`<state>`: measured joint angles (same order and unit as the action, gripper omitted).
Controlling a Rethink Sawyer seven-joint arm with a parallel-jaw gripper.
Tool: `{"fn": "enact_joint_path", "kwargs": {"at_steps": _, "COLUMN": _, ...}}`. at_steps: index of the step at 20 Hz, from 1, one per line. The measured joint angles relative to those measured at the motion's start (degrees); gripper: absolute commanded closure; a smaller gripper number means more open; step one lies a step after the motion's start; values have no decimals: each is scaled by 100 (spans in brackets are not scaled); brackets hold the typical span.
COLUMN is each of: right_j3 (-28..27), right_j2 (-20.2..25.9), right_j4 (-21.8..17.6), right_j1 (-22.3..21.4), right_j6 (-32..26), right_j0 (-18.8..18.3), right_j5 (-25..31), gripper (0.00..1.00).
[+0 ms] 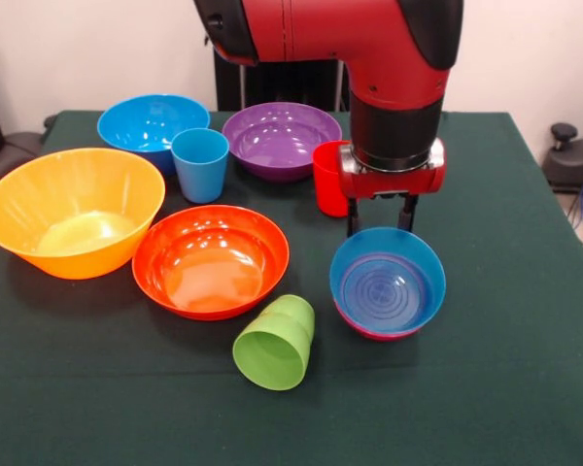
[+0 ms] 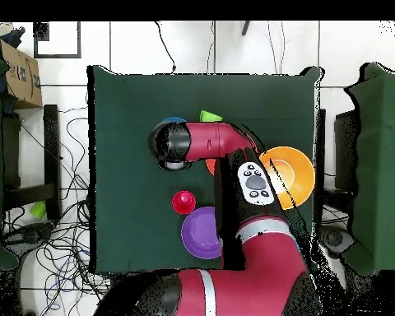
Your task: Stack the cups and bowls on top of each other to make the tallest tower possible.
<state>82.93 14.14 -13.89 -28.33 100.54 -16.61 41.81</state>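
Note:
My gripper (image 1: 379, 225) is open and empty, its two black fingers hanging just behind the far rim of the small blue bowl (image 1: 387, 282). That bowl sits nested in the small magenta bowl (image 1: 367, 332), front right. The red cup (image 1: 328, 178) stands upright just behind the gripper. The lime green cup (image 1: 275, 342) lies on its side, mouth toward the camera. The red-orange bowl (image 1: 211, 259), yellow-orange bowl (image 1: 73, 209), large blue bowl (image 1: 146, 121), light blue cup (image 1: 200, 163) and purple bowl (image 1: 280, 138) stand apart. In the overhead view the arm hides the gripper.
The dark green table (image 1: 505, 369) holds everything. Overhead, the red cup (image 2: 183, 202), purple bowl (image 2: 202, 233) and yellow-orange bowl (image 2: 295, 169) show beside the arm (image 2: 209, 141). Cables and furniture surround the table.

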Motion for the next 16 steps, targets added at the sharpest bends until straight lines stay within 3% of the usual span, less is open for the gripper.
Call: {"fn": "enact_joint_path", "kwargs": {"at_steps": 16, "right_j3": 1, "right_j2": 1, "right_j4": 0, "right_j1": -137, "right_j6": 0, "right_j0": -21, "right_j5": 52, "gripper": 0}}
